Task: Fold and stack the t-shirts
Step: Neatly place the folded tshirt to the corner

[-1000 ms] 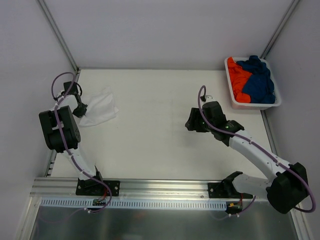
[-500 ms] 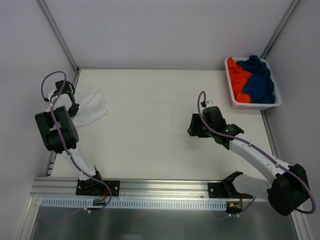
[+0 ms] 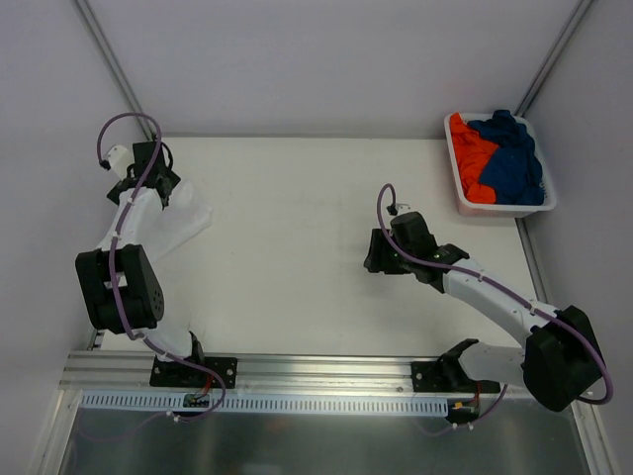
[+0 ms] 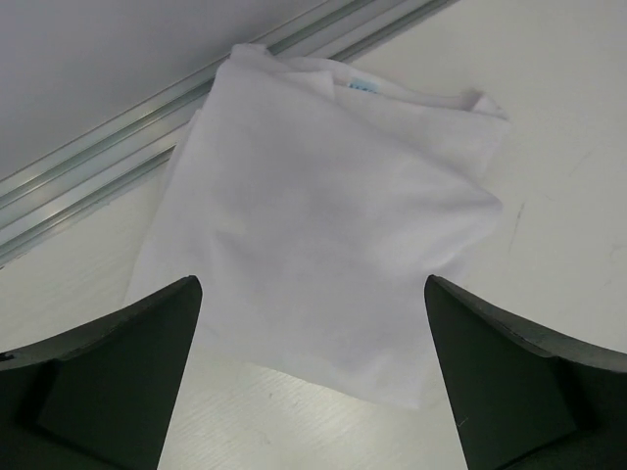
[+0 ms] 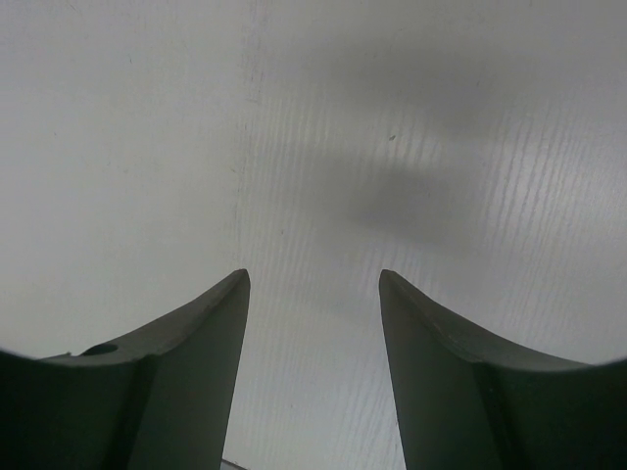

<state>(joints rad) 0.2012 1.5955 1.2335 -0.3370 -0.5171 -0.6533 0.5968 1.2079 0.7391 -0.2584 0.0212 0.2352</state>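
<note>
The white t-shirt lies folded flat by the table's left edge, its tiny blue mark at the far side; from above the white t-shirt sits just in front of my left gripper. My left gripper hovers over its near edge, open wide, holding nothing. The orange t-shirt and dark blue t-shirt lie crumpled in the white basket at the back right. My right gripper is at mid-table, open over bare tabletop.
A metal rail runs along the table's left edge, right beside the white shirt. White walls enclose the back and sides. The basket stands against the right-hand edge.
My left gripper has opened and let go of the white shirt, then moved toward the back left corner. The shirt now lies flat. My right gripper has drifted slightly lower.
</note>
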